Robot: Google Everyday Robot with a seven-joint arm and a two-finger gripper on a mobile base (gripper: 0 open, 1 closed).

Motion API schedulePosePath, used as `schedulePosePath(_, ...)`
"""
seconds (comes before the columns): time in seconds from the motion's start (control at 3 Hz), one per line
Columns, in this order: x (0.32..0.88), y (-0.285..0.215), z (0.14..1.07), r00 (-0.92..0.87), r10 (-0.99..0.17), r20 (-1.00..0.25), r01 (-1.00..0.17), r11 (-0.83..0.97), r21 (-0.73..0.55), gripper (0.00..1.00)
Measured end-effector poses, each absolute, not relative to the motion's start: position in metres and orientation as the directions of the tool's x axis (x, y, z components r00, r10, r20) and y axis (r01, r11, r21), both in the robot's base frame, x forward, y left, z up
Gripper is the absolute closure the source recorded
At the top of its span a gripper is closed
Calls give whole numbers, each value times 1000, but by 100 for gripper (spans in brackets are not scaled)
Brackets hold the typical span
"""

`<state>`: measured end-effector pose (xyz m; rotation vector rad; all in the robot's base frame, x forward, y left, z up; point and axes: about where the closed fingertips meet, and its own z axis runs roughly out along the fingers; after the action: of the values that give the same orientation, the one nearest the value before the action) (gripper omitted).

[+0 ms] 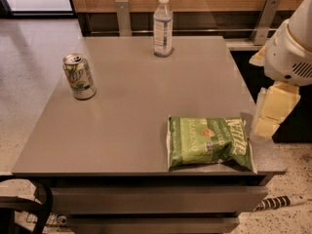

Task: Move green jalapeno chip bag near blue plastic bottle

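Observation:
The green jalapeno chip bag [209, 142] lies flat at the table's front right corner, its right end near the edge. The blue plastic bottle [163, 26], clear with a white cap, stands upright at the table's far edge, middle. My gripper [271, 115] hangs beside the table's right edge, just right of the bag and a little above table height, not touching it. The white arm [291, 48] reaches in from the upper right.
A green-and-white soda can [79, 76] stands upright on the left part of the grey table [131, 111]. Metal posts [123, 16] and a wooden wall panel run behind the table. A dark chair part [24, 204] shows at the bottom left.

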<state>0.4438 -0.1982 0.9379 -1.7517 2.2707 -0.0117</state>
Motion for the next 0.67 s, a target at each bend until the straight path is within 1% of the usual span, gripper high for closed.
schedulePosePath(0.33, 443, -180, 893, -219, -939, -265, -958, 258, -122, 0)
schedulePosePath(0.67, 454, -159, 836, -185, -876, -445, -969, 237, -65, 0)
